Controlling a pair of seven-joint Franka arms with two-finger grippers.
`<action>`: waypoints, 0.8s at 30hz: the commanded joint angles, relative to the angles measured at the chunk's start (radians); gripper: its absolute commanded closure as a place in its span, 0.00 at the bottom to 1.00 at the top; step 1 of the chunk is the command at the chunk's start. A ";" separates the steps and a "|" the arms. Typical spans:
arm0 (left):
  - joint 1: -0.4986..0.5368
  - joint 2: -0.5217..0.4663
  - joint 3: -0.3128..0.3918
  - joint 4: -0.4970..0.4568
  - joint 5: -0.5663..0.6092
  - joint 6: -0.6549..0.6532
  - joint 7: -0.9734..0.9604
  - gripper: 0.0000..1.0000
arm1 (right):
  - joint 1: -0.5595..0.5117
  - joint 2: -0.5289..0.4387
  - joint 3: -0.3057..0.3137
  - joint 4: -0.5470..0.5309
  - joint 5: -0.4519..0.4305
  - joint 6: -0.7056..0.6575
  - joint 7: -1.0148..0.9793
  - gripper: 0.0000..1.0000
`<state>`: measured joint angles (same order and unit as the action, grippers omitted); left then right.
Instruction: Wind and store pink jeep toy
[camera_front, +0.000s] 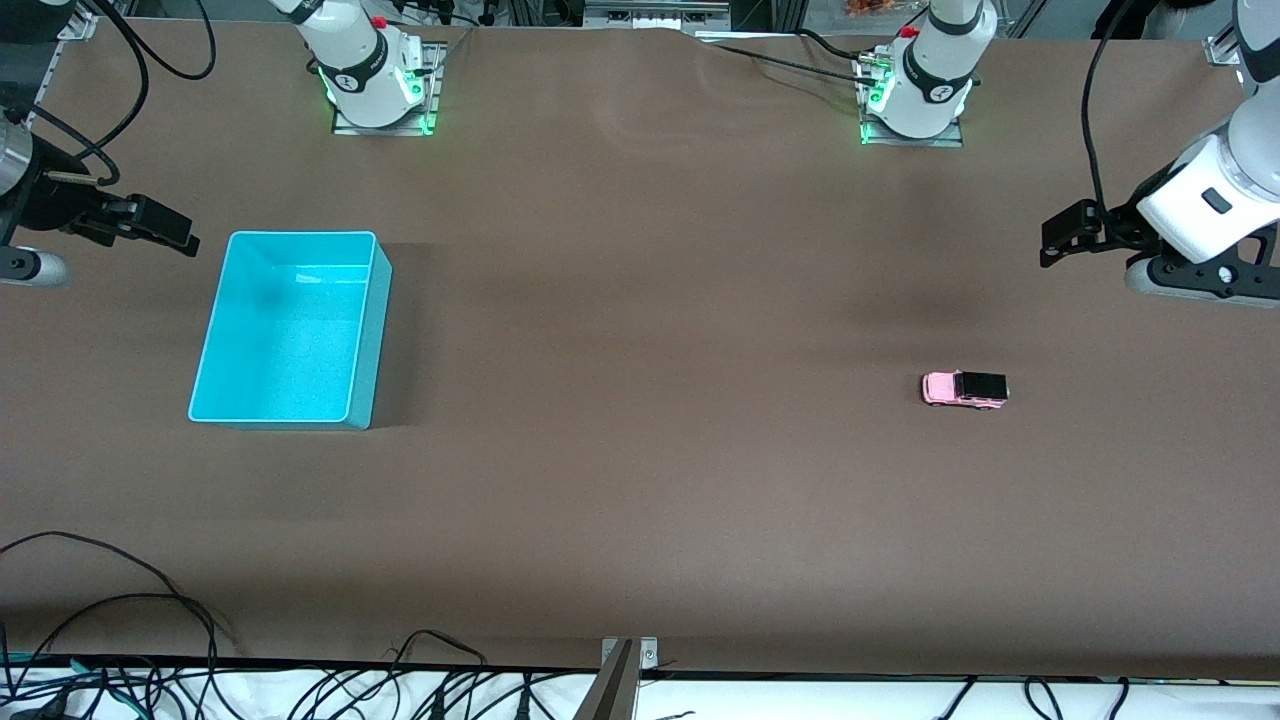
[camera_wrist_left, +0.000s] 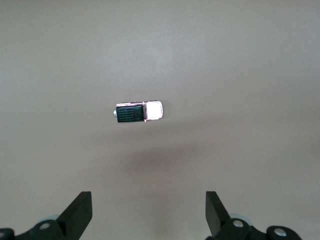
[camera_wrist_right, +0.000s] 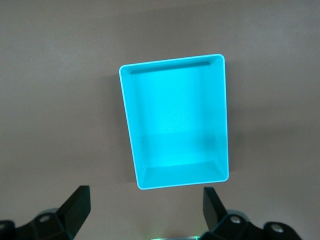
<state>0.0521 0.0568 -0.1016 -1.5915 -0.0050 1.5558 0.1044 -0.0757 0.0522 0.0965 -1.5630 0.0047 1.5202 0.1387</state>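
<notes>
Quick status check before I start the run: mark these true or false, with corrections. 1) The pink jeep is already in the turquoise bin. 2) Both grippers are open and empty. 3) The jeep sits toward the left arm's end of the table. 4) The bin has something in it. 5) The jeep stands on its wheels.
1) False. The pink jeep toy stands on the bare table, well apart from the turquoise bin.
2) True. The left gripper and the right gripper are both open, holding nothing.
3) True. The bin is toward the right arm's end.
4) False. The bin is empty.
5) True. Its black roof faces up.
</notes>
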 joint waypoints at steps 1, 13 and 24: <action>0.020 0.041 -0.003 0.036 0.019 -0.019 0.173 0.00 | -0.004 -0.011 0.002 0.000 0.014 -0.012 -0.011 0.00; 0.069 0.123 -0.003 0.016 0.022 0.041 0.540 0.00 | -0.004 -0.011 0.002 0.000 0.015 -0.012 -0.011 0.00; 0.117 0.210 -0.003 -0.033 0.025 0.164 0.859 0.00 | -0.004 -0.011 0.002 0.000 0.015 -0.012 -0.011 0.00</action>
<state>0.1486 0.2325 -0.0979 -1.6016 -0.0030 1.6557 0.8200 -0.0758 0.0522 0.0965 -1.5631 0.0047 1.5197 0.1387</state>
